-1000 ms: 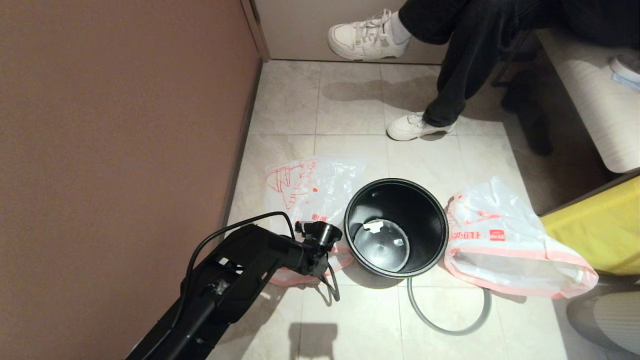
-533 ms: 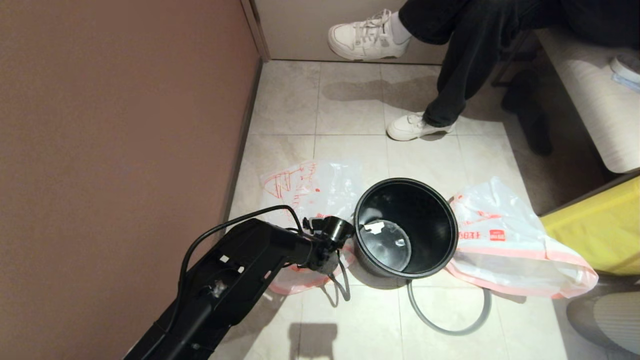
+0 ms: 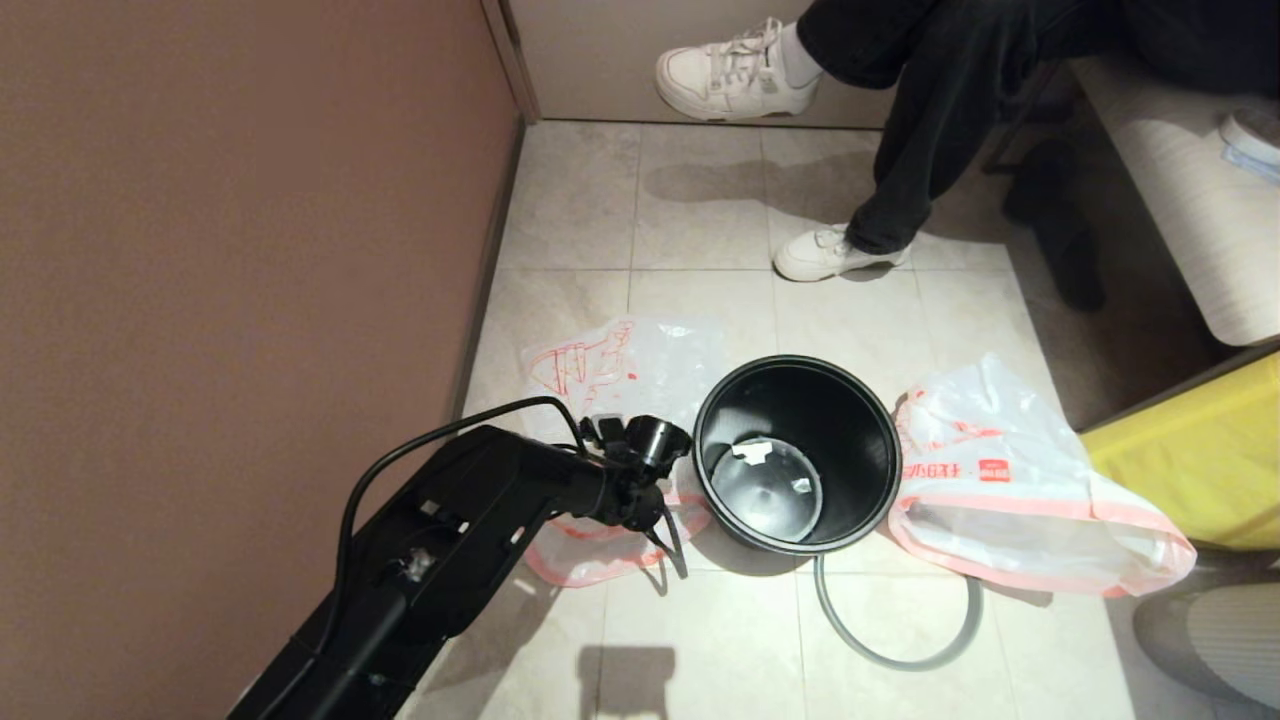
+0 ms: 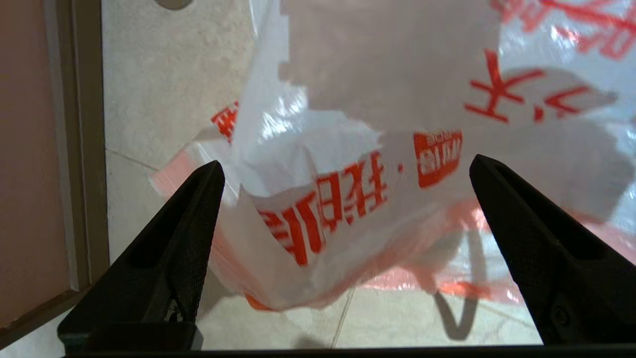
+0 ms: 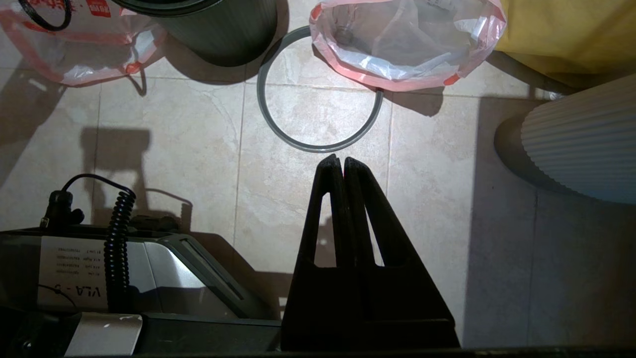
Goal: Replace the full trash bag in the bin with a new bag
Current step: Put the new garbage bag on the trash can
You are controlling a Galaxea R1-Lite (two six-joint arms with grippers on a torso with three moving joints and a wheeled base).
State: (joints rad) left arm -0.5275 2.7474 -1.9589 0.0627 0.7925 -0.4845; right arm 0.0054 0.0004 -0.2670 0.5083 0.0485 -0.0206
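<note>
- now the bin [image 3: 797,452] stands upright on the tiled floor [image 3: 700,640], its mouth bare of any liner, with a few pale scraps lying on its glossy bottom
- its loose grey ring [image 3: 895,635] lies flat on the tiles just in front of it, on the robot's side, one arc tucked under the full trash bag
- the new bag [image 3: 620,400] lies limp and flat on the floor to the left of the bin, touching its wall, with the red print facing up and the pink hem band at its near end
- the full trash bag [image 3: 1010,490] lies on its side to the right of the bin, against its wall, bulging, its pink-hemmed mouth turned toward the robot
- the left gripper [image 4: 343,169] hangs over the near end of the new bag, just beside the bin; its two black fingers [image 4: 164,263] stand wide apart with crumpled plastic and red characters between them, and neither finger is pressed on the plastic
- the right gripper [image 5: 343,161] is high near the robot's base, well apart from the bags, pointing toward the grey ring; its fingers are pressed together with nothing between them
- a person's legs in dark trousers and white sneakers [image 3: 830,255] are at the far side of the floor, beyond the bin
- a brown wall [image 3: 230,250] runs along the left, and something yellow [image 3: 1200,460] sits just right of the full trash bag
</note>
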